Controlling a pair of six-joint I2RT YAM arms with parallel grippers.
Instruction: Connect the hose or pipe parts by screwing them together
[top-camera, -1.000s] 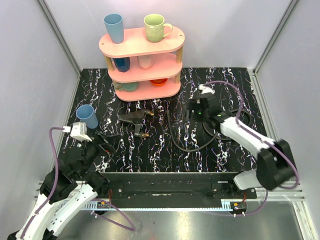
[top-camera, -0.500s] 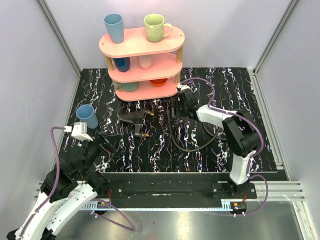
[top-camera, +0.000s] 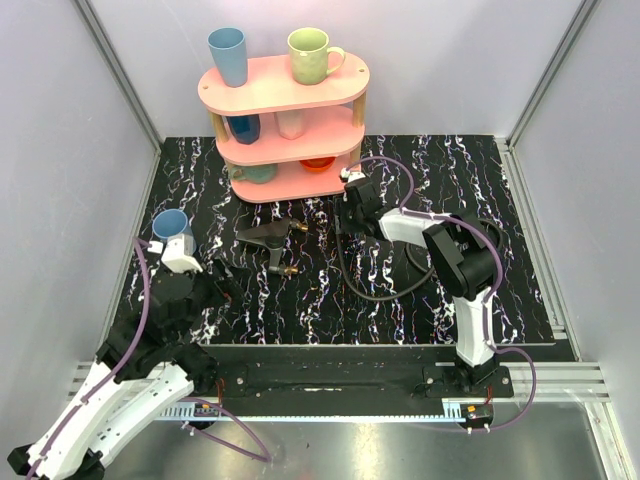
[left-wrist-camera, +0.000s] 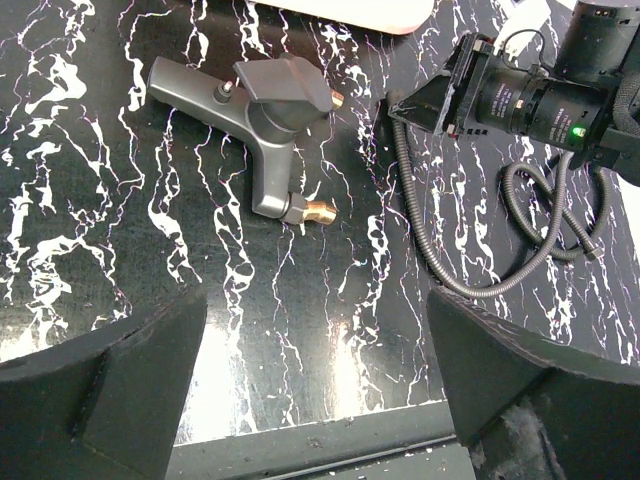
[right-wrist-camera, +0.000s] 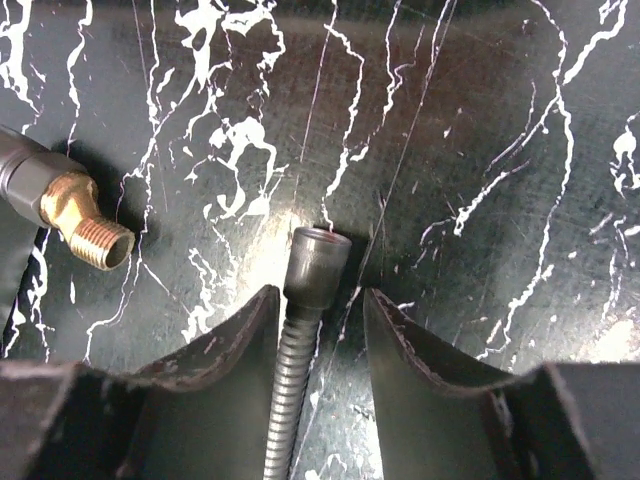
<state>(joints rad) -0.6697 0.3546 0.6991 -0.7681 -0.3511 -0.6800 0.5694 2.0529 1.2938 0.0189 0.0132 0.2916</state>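
Black flexible hose (top-camera: 372, 292) lies looped on the marbled table (top-camera: 300, 310), right of the grey nozzle piece (left-wrist-camera: 270, 110) and not touching it. The right gripper (right-wrist-camera: 320, 300) is down at the hose's end, jaws narrow, straddling it with a gap on one side; the nozzle's brass thread sits just beside. The left gripper (left-wrist-camera: 315, 330) hangs near the front-left, jaws wide, holding nothing.

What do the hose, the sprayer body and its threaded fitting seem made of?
Hose: probably metal, dull grey, spirally ribbed with glints. Sprayer body: matte grey, plastic or painted metal; unclear. Threaded fitting: likely brass, shiny yellow-gold with cut threads.
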